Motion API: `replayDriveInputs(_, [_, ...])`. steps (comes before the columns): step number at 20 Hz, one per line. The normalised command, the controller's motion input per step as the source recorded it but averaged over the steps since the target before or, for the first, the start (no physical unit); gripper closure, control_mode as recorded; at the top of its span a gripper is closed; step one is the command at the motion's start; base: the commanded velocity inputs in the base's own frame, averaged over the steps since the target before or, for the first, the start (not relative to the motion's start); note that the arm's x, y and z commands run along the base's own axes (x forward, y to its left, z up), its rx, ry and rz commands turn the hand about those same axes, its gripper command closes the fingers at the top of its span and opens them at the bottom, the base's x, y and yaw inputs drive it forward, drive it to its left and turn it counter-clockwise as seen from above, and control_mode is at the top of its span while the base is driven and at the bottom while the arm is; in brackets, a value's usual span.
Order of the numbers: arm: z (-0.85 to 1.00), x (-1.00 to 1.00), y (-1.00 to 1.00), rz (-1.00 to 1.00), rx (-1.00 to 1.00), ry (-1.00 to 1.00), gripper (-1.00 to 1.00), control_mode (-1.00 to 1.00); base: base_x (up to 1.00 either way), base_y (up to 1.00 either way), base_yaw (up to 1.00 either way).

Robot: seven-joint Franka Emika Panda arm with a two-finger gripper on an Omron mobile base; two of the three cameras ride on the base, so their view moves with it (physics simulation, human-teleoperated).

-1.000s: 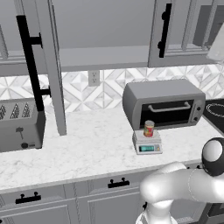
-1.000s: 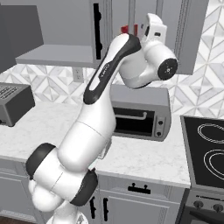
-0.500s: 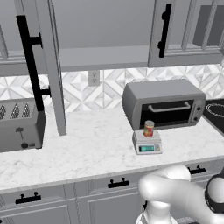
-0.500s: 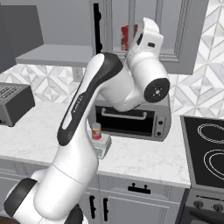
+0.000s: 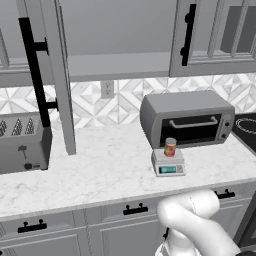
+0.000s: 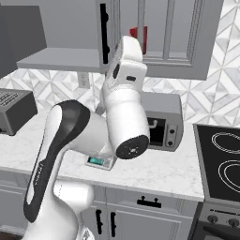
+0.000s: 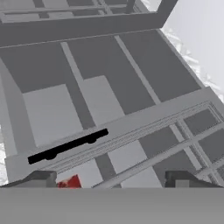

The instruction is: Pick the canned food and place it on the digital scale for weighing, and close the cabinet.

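Red-labelled canned food (image 5: 170, 147) is sitting on the digital scale (image 5: 168, 164) near the counter's front edge, so the gripper (image 7: 111, 179), jaws standing apart and empty, is facing the cabinet (image 5: 54, 75), whose open door needs pushing shut.

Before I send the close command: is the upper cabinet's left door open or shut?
Open. The cabinet door swings out edge-on over the counter, baring its shelf.
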Motion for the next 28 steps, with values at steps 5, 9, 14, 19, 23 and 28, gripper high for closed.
replayDriveInputs(5, [-0.33, -1.00, 1.00, -0.04, 0.03, -0.25, -1.00, -1.00, 0.00, 0.00, 0.00])
replayDriveInputs(9, [-0.06, -0.96, 1.00, -0.08, 0.01, -0.26, -1.00, -1.00, 0.00, 0.00, 0.00])
replayDriveInputs(14, [-0.05, -0.72, 1.00, -0.10, -0.01, -0.15, -1.00, -1.00, 0.00, 0.00, 0.00])
replayDriveInputs(19, [-0.06, -0.50, 1.00, -0.15, -0.07, 0.00, -1.00, -1.00, 0.00, 0.00, 0.00])
replayDriveInputs(23, [-0.43, -0.31, 1.00, -0.22, 0.00, 0.00, -1.00, -1.00, 0.00, 0.00, 0.00])
replayDriveInputs(28, [-0.74, -0.41, 1.00, -0.21, 0.08, -0.17, -1.00, -1.00, 0.00, 0.00, 0.00])
